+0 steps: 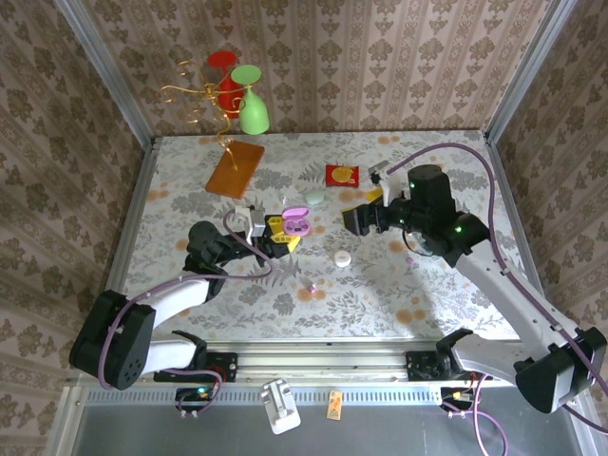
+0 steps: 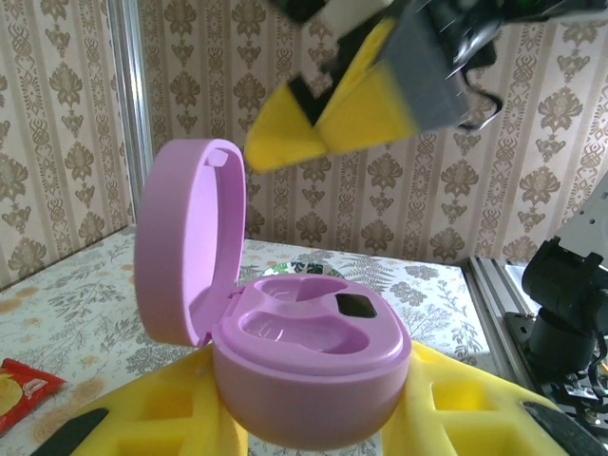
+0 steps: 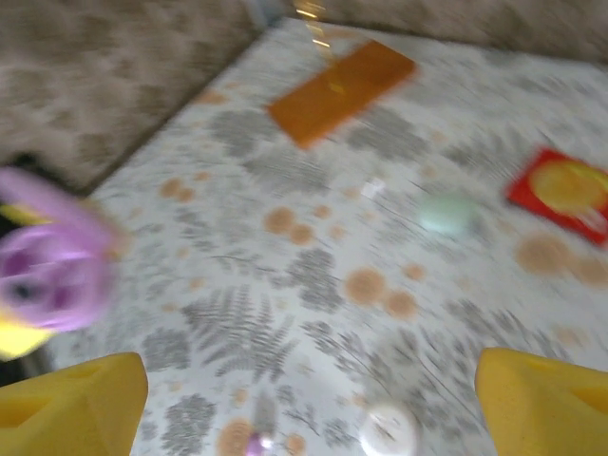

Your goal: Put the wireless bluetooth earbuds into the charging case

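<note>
Now held: your left gripper (image 1: 283,235) pinches the open purple case (image 2: 313,375), centre of the top view; keep it level.
Right gripper (image 3: 309,385): fingers spread wide, empty.
Earbud (image 1: 311,287): on the table (image 1: 190,285) just below the case; descend straight.

Bright, even light from overhead leaves only faint, soft shadows on the bench (image 1: 380,294) beneath my right arm (image 1: 494,275). Around my right fingers (image 3: 71,404) everything smears with motion blur, the purple case (image 3: 52,271) to their left a haze; between my left fingers (image 2: 142,418) it is crisp, faintly glossy.
</note>
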Controlling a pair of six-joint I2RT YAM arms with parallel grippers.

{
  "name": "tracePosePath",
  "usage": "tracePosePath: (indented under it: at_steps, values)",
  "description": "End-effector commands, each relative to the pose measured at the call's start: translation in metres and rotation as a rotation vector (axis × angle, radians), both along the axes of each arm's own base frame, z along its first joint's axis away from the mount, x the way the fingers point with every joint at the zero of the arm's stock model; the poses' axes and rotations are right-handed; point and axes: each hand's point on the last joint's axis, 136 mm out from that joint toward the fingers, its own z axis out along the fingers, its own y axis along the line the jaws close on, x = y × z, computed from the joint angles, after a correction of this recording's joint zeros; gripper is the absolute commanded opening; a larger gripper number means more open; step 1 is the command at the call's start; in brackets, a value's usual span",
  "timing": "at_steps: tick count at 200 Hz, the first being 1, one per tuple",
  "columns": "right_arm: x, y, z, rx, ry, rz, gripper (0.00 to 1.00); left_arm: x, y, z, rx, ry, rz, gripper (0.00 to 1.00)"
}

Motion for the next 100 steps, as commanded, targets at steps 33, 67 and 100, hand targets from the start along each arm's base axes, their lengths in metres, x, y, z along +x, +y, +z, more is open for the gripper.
tracePosePath:
  at_steps: [33,67,100]
  values:
    - [0.016,-0.078,-0.106,-0.221,0.369,-0.462,0.86,-0.007,0.000,0.006,-0.019,-0.029,-0.040,0.26]
    - [0.018,-0.115,-0.170,-0.330,0.529,-0.630,0.84,-0.007,0.000,0.005,-0.020,-0.031,-0.046,0.26]
    - [0.024,-0.120,-0.204,-0.264,0.609,-0.688,0.82,-0.009,0.000,0.005,-0.020,-0.032,-0.053,0.26]
